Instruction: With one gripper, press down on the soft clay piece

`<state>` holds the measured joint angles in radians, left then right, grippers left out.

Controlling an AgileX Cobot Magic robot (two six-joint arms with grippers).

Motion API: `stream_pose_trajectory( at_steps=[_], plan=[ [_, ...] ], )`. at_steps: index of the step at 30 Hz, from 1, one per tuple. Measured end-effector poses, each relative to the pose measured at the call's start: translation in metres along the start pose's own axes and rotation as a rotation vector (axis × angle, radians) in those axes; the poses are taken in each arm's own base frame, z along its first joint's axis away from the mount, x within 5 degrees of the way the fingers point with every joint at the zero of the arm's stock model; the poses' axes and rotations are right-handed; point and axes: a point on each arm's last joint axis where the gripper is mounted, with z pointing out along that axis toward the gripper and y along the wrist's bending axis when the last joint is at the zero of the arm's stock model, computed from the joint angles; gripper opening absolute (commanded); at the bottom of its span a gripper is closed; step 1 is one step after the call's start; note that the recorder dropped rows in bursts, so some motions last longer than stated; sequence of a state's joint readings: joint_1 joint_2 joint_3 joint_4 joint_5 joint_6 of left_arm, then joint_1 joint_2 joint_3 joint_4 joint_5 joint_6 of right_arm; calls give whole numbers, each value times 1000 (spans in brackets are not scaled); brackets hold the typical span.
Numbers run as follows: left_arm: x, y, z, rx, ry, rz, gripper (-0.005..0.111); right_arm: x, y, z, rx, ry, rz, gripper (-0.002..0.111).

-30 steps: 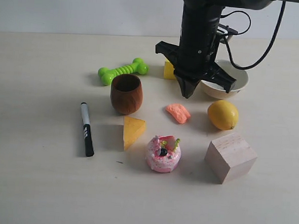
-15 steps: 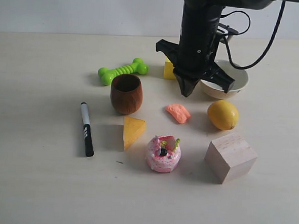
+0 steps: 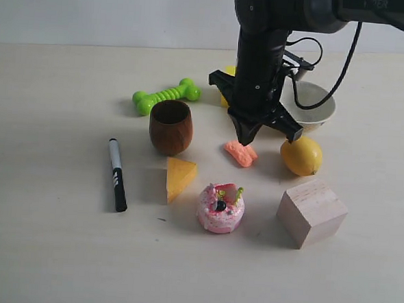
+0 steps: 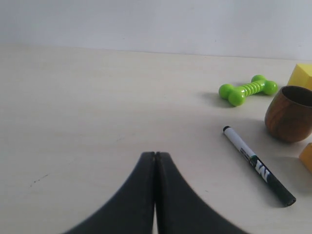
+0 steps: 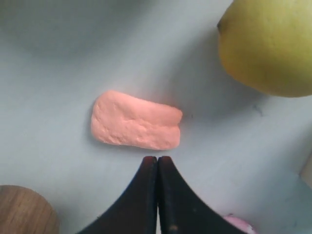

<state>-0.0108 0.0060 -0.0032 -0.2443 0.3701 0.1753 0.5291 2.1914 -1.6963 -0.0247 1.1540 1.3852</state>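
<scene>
The soft clay piece (image 3: 241,153) is a small salmon-orange oblong lump lying flat on the table between the wooden cup and the lemon. My right gripper (image 3: 246,138) hangs just above its far end, pointing down, its black fingers pressed together with nothing between them. In the right wrist view the clay (image 5: 136,126) lies just beyond the shut fingertips of that gripper (image 5: 157,159); I cannot tell whether they touch it. My left gripper (image 4: 155,155) is shut over bare table, far from the clay, and is not seen in the exterior view.
Around the clay stand a wooden cup (image 3: 170,127), a lemon (image 3: 301,155), a yellow wedge (image 3: 180,178), a pink frosted cake toy (image 3: 221,207) and a wooden cube (image 3: 311,212). Farther off are a white bowl (image 3: 314,114), a green bone toy (image 3: 166,96) and a black marker (image 3: 117,174).
The right arm has moved down and slightly left, bringing its shut tip from above the table near the bowl to just over the clay. Nothing else has moved.
</scene>
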Motion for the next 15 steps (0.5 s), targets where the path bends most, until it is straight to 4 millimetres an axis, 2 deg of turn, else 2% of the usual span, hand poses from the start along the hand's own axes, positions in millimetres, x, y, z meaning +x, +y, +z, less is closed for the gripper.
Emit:
stream_pose_trajectory(
  at_steps=[7,15],
  plan=[
    [0,0,0,0,0,0,0,-2,4,21,9,0,31,0],
    [0,0,0,0,0,0,0,-4,8,24,-23,-27,37,0]
  ],
)
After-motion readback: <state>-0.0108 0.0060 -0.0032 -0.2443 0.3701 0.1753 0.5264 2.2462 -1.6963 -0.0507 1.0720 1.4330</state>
